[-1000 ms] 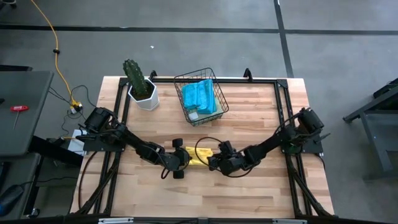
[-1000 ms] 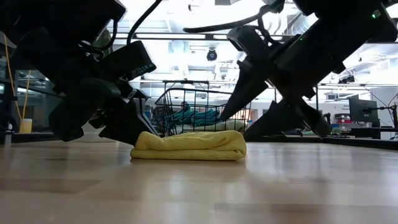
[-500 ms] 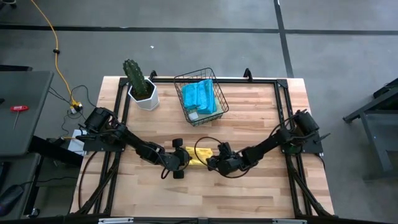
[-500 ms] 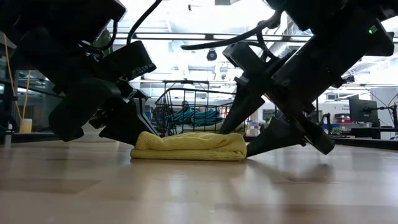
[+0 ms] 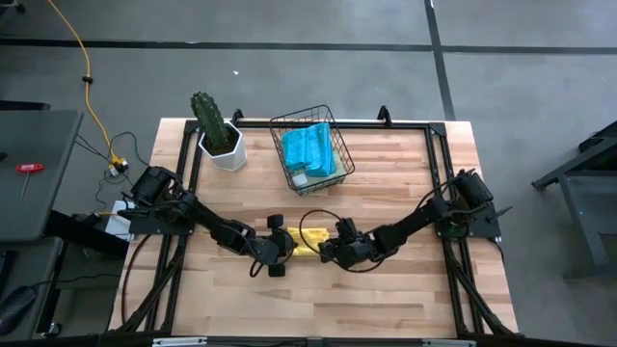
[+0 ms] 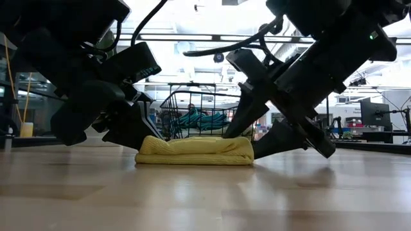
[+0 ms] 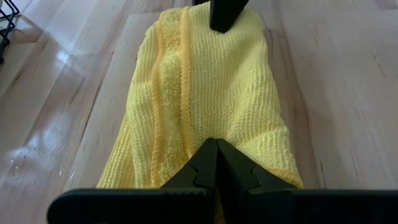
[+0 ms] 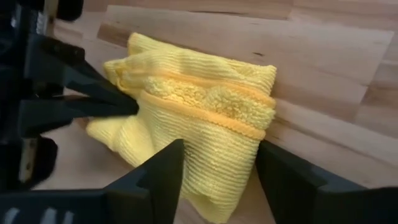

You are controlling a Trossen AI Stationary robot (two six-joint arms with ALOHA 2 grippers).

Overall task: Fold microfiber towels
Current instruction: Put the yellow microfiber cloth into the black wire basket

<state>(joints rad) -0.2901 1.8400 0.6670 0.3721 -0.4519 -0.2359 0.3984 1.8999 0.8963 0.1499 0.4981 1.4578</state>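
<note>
While the left gripper (image 7: 216, 163) kept its two dark fingers pressed together, their tip rested on one short end of the folded yellow towel (image 5: 307, 243), and the right gripper (image 8: 217, 171) stood at the opposite end with its fingers spread wide, one on each side of the cloth's edge and not yet closed on it. Between those two ends the towel lay as a narrow, doubled-over strip, its long axis running from one gripper to the other, across the table from left to right in the overhead view. A hemmed seam ran lengthwise along the strip. Seen at table height, the towel (image 6: 196, 151) sat flat and low, a rounded fold at its right end.

It lay on the pale wooden table (image 5: 395, 299), near the middle and about midway between the two arm bases. Behind it, toward the back of the table, a black wire basket (image 5: 308, 149) held teal-blue towels (image 5: 310, 146), and a potted cactus (image 5: 214, 130) in a white pot stood to the basket's left. A black frame edged the tabletop. Around the table stretched grey floor, with a yellow cable (image 5: 89, 87) trailing at the left; beyond it the low view showed a bright workshop with ceiling lights and a monitor (image 6: 375, 113).
</note>
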